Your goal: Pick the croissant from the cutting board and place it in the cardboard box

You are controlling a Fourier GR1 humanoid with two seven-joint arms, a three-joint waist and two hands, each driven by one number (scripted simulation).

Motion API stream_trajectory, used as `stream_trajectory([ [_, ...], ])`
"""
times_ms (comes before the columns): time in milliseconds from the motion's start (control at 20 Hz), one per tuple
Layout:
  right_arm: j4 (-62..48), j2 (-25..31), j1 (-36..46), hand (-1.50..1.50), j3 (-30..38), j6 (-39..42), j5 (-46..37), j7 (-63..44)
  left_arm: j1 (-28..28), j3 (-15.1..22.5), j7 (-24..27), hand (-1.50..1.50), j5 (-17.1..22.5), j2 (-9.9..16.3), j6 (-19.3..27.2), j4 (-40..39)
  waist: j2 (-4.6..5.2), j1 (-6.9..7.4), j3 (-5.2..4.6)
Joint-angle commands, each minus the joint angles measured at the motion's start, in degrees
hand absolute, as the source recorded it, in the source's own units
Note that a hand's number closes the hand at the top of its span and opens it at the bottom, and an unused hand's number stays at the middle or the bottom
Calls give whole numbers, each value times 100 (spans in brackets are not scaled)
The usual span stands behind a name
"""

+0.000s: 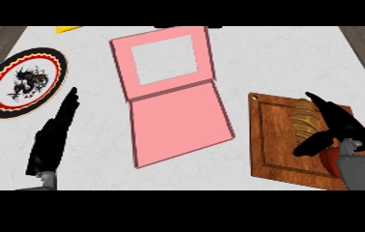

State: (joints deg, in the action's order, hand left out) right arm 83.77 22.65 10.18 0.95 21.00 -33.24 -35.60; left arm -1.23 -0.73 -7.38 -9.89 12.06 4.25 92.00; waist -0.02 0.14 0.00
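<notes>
Right hand point(333, 124) spread over croissant point(305, 117) on cutting board point(274, 139).

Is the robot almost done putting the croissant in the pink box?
Not yet. Nothing looks finished: the croissant lies on the cutting board, and the pink cardboard box sits open with nothing in it. In hand now: the right hand is over the croissant, fingers spread. Gripping, lifting, carrying and placing are all left. The left hand rests open near the plate.
</notes>
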Motion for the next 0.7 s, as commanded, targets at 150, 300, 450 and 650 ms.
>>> stream_trajectory([
  [150,-352,-289,111,150,145,114,-145,158,39,-166,413,0,-145,-181,-37,-422,2,-5,0],
  [300,-1189,-192,384,150,14,-508,-624,953,-262,-183,414,0,-19,-80,-212,-74,10,42,2],
  [450,-592,46,252,150,8,-829,-1069,705,103,-148,-78,0,-35,-73,-241,50,5,13,3],
  [650,-516,1,232,150,-10,-1027,-1324,858,132,-366,-44,0,24,29,-350,-68,1,4,1],
])
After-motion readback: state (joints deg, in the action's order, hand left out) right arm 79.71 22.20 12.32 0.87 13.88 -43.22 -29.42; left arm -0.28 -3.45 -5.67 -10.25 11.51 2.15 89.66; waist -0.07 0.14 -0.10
